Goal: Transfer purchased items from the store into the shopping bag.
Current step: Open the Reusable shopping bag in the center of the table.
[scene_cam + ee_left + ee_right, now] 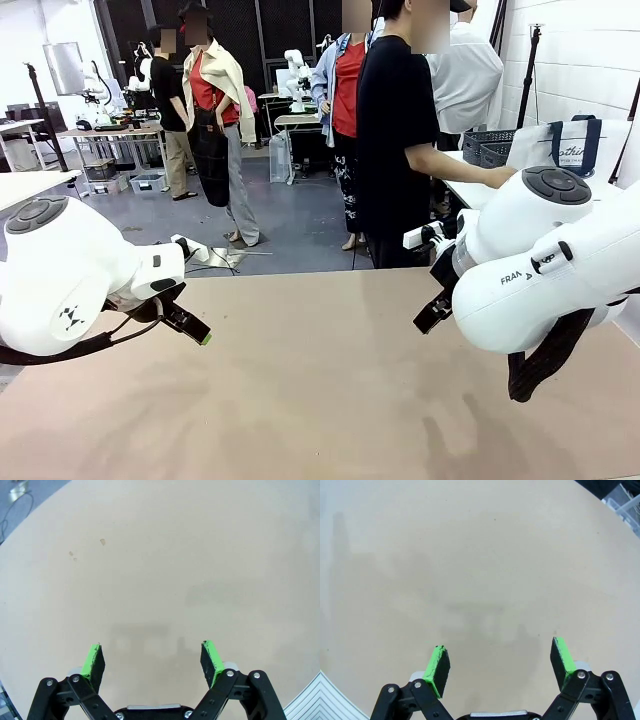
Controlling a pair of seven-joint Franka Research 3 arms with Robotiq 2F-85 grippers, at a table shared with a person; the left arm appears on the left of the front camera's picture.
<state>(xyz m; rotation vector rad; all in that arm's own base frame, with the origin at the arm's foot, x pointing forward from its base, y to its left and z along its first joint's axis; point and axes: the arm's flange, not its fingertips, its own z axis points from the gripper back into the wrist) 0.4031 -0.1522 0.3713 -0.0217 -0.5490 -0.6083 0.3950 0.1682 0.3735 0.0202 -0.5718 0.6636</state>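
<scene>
**Standby: nothing within reach to pack yet**

I see both arms low over a bare tan table. My left gripper hangs at nine o'clock in the front view. Its jaws are spread as wide as they go, with nothing between the green pads and plain tabletop beneath. My right gripper hangs at three o'clock, equally wide and equally empty.

The shopping bag, whitish with navy handles, stands on a neighbouring table at about two o'clock. It is well apart from both grippers and partly hidden behind my right arm's white housing. A person in a black shirt stands at one o'clock, with one hand reaching toward the bag's near edge. I cannot make out the purchased items, and none lie on my table.

I judge the step in hand to be waiting for bag and goods to arrive. To do it well, I would keep the jaws wide and leave the table's middle free, so the person can set things down at twelve o'clock. The soft cloth will probably sag, so one gripper may need to hold the rim open while the other drops items in.

Dark grey lattice baskets sit just left of the bag. More people stand farther back, between ten and twelve o'clock. The person's forearm crosses my route to the bag, so reaching there now risks a collision.
</scene>
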